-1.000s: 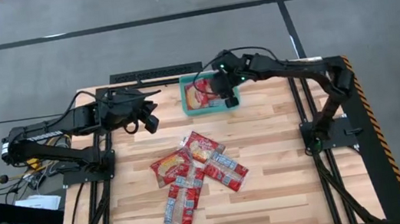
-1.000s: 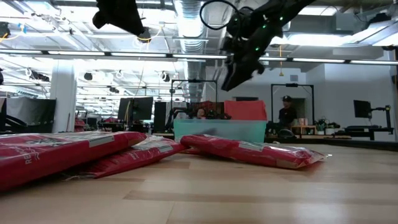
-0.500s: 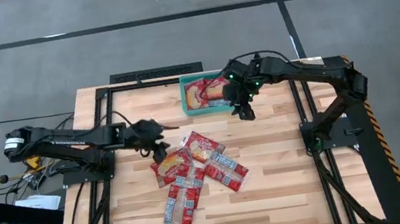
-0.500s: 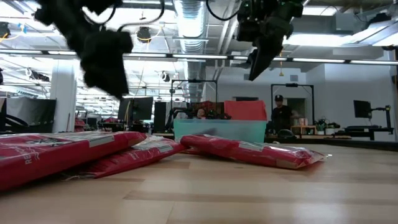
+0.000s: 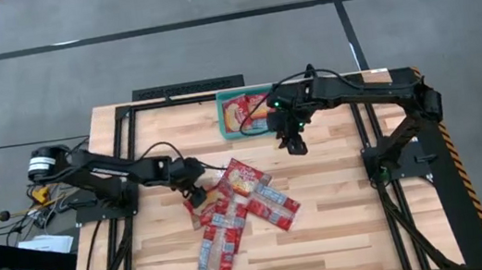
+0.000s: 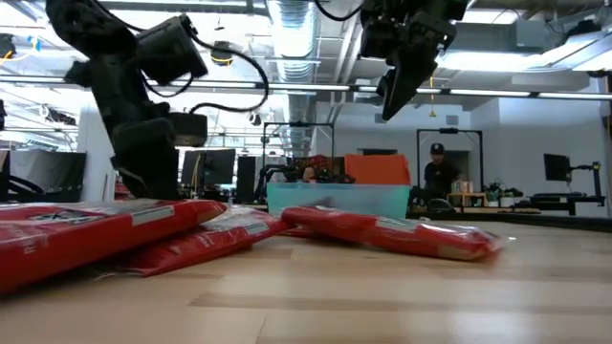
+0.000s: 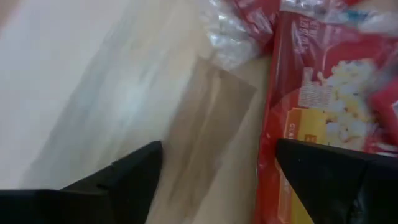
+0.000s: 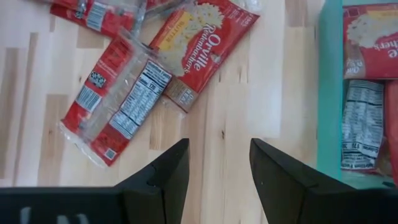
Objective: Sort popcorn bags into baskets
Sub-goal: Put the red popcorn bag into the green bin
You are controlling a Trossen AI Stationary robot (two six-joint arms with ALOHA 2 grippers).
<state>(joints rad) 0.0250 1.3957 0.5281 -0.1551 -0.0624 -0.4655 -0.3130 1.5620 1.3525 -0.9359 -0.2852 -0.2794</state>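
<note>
Several red packets (image 5: 237, 212) lie overlapped mid-tabletop, so an exact count is hard; the left end effector (image 5: 197, 197) covers the pile's left edge, and from table height the pile hides the tray's foot. The packets are flat red foil with yellow popcorn pictures and clear ends. The teal tray (image 5: 227, 129) at the far edge holds more packets. The left end effector's fingers stand wide, holding nothing. The right end effector (image 5: 296, 144), partly open and empty, hovers just beside the tray.
</note>
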